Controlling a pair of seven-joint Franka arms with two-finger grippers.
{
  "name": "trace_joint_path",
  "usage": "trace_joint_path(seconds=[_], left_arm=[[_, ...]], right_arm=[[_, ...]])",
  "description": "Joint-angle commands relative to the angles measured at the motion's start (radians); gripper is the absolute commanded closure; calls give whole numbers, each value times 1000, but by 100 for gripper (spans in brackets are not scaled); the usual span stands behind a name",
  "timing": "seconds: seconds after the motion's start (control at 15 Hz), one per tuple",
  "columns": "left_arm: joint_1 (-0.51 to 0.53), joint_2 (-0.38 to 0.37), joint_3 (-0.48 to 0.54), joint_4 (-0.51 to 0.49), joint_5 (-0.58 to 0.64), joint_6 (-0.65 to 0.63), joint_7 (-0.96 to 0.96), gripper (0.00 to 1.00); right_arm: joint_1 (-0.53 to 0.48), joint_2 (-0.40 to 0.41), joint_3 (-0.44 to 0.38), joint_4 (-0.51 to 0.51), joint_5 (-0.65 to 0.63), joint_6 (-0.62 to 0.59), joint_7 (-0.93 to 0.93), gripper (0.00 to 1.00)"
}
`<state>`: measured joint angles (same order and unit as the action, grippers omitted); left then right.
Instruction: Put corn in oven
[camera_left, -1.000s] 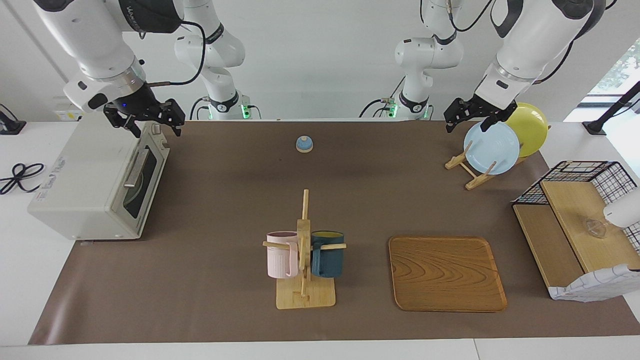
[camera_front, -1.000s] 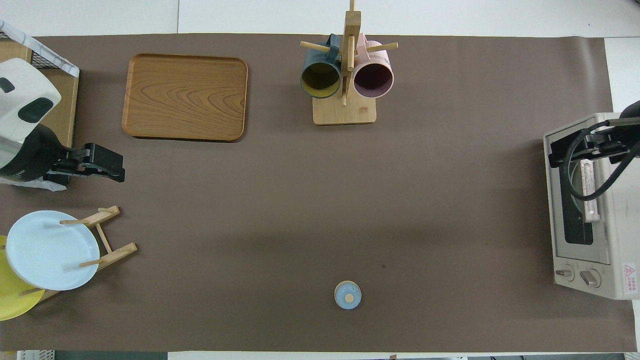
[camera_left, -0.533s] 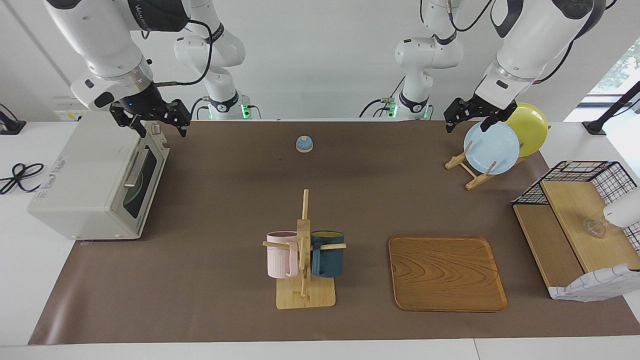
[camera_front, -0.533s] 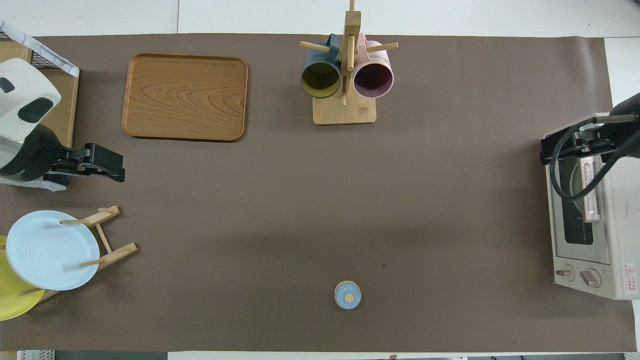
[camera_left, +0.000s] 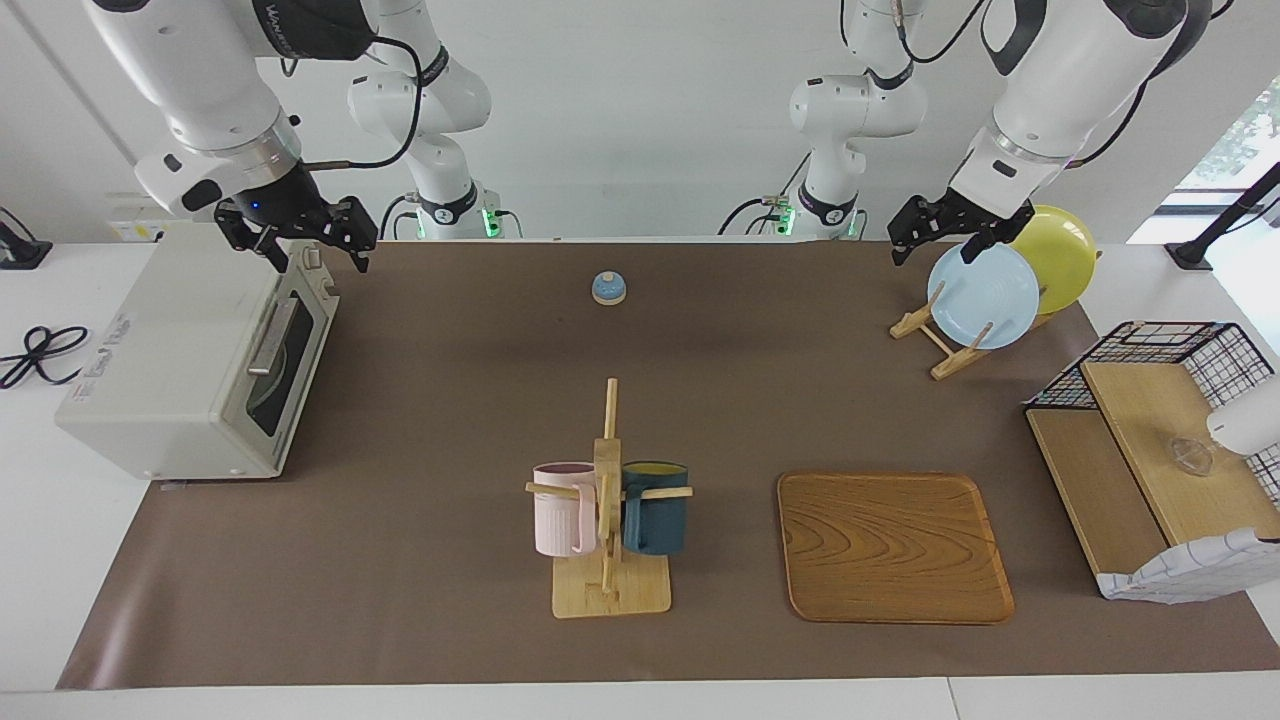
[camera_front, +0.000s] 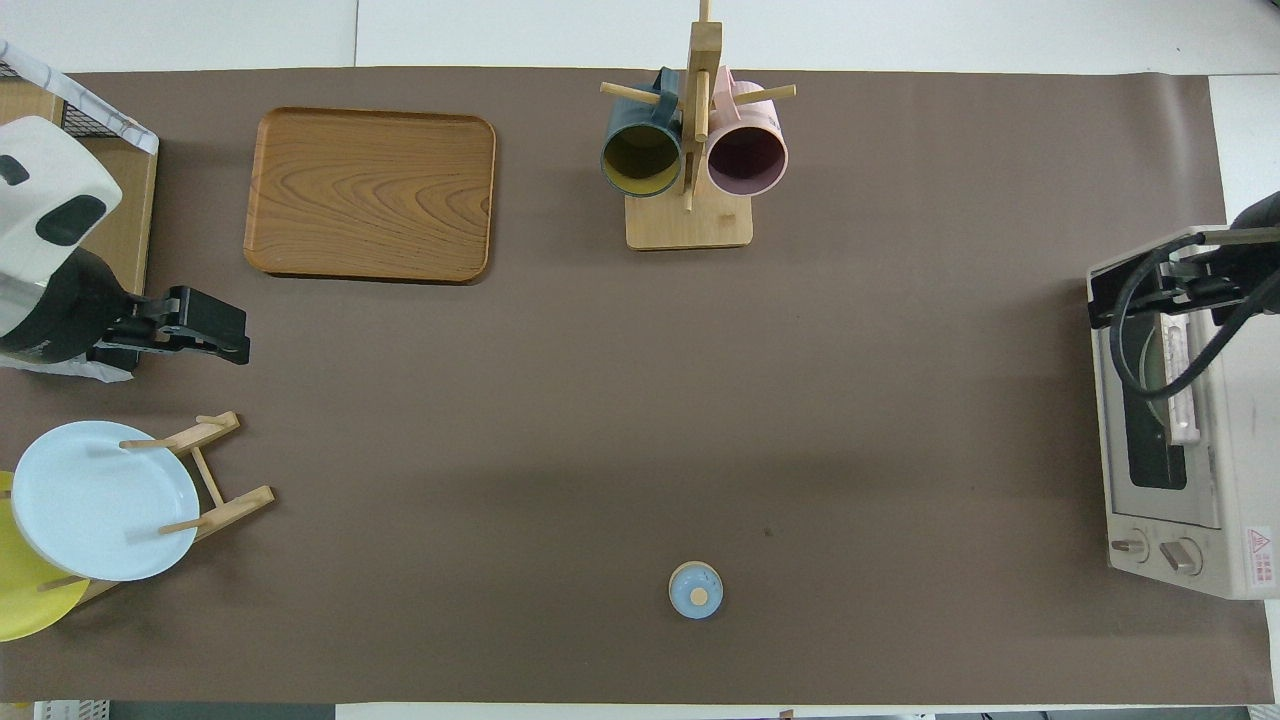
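Note:
The off-white oven (camera_left: 170, 360) stands at the right arm's end of the table, also in the overhead view (camera_front: 1200, 440). Its dark glass door (camera_left: 283, 365) with the metal bar handle (camera_left: 272, 335) is shut. A pale round shape shows dimly through the glass. The corn is out of view. My right gripper (camera_left: 315, 255) hangs open and empty over the oven's top front corner farthest from the robots, also in the overhead view (camera_front: 1100, 300). My left gripper (camera_left: 935, 250) waits open and empty between the plate rack and the wooden tray in the overhead view (camera_front: 240, 345).
A small blue bell (camera_left: 608, 288) sits near the robots. A mug stand (camera_left: 608, 520) holds a pink and a blue mug. A wooden tray (camera_left: 893, 545) lies beside it. A rack holds a blue plate (camera_left: 982, 296) and a yellow plate (camera_left: 1060, 255). A wire shelf (camera_left: 1150, 450) stands at the left arm's end.
My right gripper has lifted a little over the oven's top front edge. The oven door stays shut. The left arm has not moved.

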<state>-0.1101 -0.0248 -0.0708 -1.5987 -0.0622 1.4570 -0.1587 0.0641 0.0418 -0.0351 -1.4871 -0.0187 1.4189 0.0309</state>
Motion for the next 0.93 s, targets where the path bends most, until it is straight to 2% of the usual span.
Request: trace_joint_path(seconds=[0.0,0.13,0.87], left_arm=[[6,-12,-4,-4,7,-10,11,0],[7,-14,-4,-4,7,-10,13,0],[3,-14,-4,-4,7,-7,11,0]], right_arm=[[13,-42,-20,-47,22,-6,15,0],[11,-69,-31,-84,23,2,11,0],[-16,-45,-38,-42,43,8,6,0]])
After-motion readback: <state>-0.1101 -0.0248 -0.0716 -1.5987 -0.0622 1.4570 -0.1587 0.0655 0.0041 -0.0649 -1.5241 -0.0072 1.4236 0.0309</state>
